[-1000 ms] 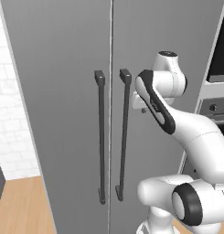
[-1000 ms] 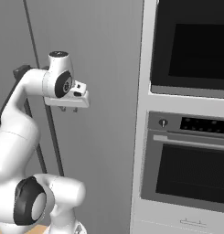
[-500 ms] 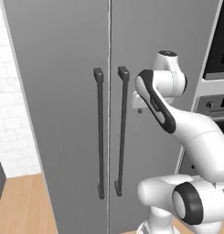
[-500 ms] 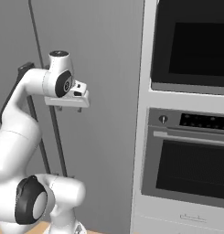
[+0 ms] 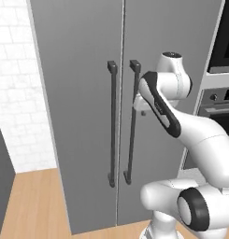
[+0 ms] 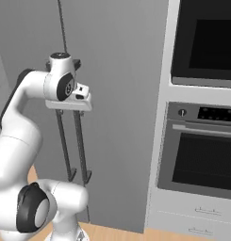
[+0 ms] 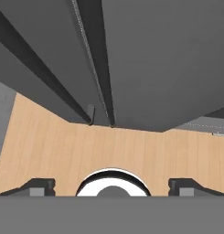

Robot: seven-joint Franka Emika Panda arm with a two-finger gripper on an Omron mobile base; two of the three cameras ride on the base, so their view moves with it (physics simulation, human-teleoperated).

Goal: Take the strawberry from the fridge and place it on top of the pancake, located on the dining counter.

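Hand view: gripper jaws spread wide, empty, above pale wood-plank floor, facing the matte-grey fridge and its long dark bar handles.

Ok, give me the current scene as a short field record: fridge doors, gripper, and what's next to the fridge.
fridge: both doors look shut, seam closed between them
handles: two dark vertical bars side by side at the seam
gripper: open, holding nothing, close to the right handle
oven: right of the fridge, door shut
floor: light wood
strawberry: not visible, doors closed
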